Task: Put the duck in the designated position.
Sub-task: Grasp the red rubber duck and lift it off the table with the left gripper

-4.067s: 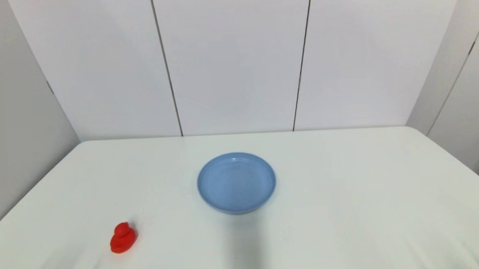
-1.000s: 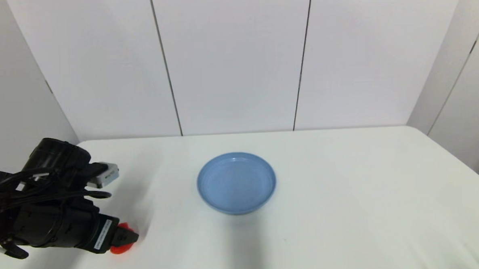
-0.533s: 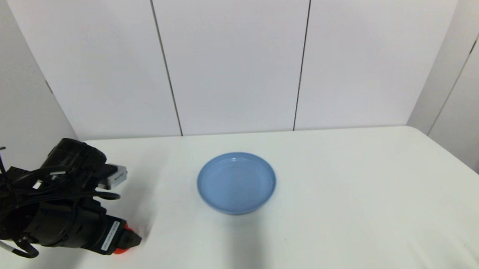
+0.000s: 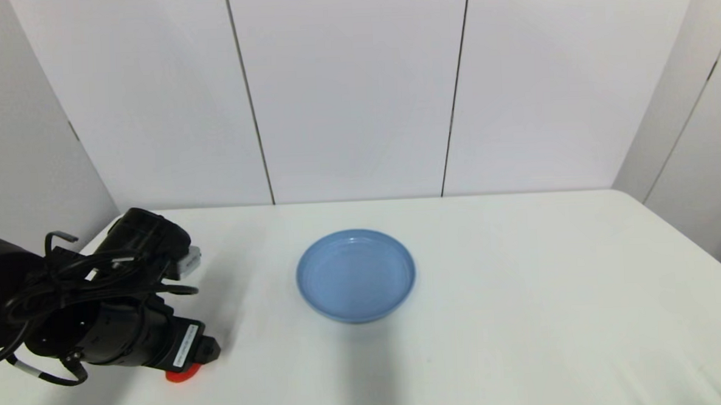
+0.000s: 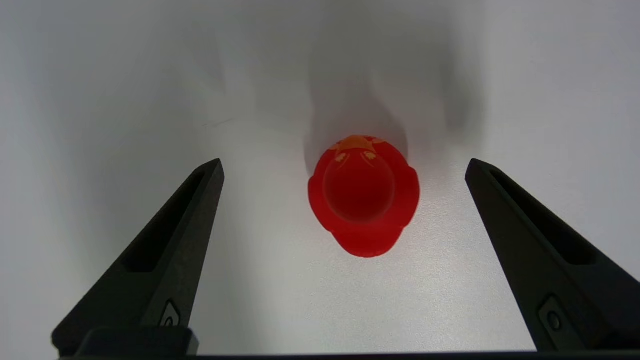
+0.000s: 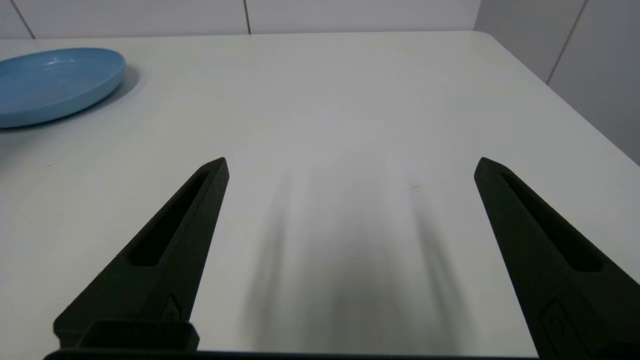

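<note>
Three views: one overhead-forward, two close to the white surface (image 4: 524,317).
The small red toy duck (image 5: 364,195) is viewed straight down from the left wrist; the round blue plate (image 6: 55,82) is shared by head and right wrist views.

I see my white table (image 4: 524,317) carrying a blue plate (image 4: 356,276) near its middle and the red duck (image 5: 364,195) at its near-left part.

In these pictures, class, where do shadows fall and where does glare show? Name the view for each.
Left wrist view: a soft grey shadow lies on the table beyond the duck, between the open left tool. Right wrist view: streaky shadows ahead of the right tool; glare on the plate. Head view: a shadow in front of the plate.
</note>
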Robot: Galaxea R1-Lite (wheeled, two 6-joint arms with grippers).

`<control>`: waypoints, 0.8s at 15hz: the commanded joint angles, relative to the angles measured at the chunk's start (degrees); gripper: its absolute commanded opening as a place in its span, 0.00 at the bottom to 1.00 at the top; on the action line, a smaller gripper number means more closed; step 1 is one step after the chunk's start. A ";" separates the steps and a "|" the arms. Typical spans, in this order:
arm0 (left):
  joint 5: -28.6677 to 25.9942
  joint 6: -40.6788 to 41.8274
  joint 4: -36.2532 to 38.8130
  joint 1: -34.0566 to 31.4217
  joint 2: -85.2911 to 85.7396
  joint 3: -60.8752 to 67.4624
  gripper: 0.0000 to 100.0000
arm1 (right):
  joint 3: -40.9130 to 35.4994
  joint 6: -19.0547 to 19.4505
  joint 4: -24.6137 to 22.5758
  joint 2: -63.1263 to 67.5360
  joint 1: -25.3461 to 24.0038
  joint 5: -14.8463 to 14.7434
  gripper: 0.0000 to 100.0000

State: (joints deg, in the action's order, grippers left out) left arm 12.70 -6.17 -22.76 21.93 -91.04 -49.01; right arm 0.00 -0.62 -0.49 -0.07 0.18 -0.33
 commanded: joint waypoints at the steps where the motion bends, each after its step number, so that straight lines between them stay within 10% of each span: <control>1: 0.66 -2.62 -3.34 0.04 -0.45 -0.12 1.00 | 0.00 0.01 -0.04 0.07 -0.01 -0.02 1.00; 12: 6.37 -18.79 -3.17 4.44 -0.98 -0.92 1.00 | 0.00 0.01 -0.04 0.07 -0.01 -0.02 1.00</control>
State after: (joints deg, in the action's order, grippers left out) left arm 18.57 -21.86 -25.75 25.44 -92.00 -49.86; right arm 0.00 -0.62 -0.51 -0.07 0.18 -0.38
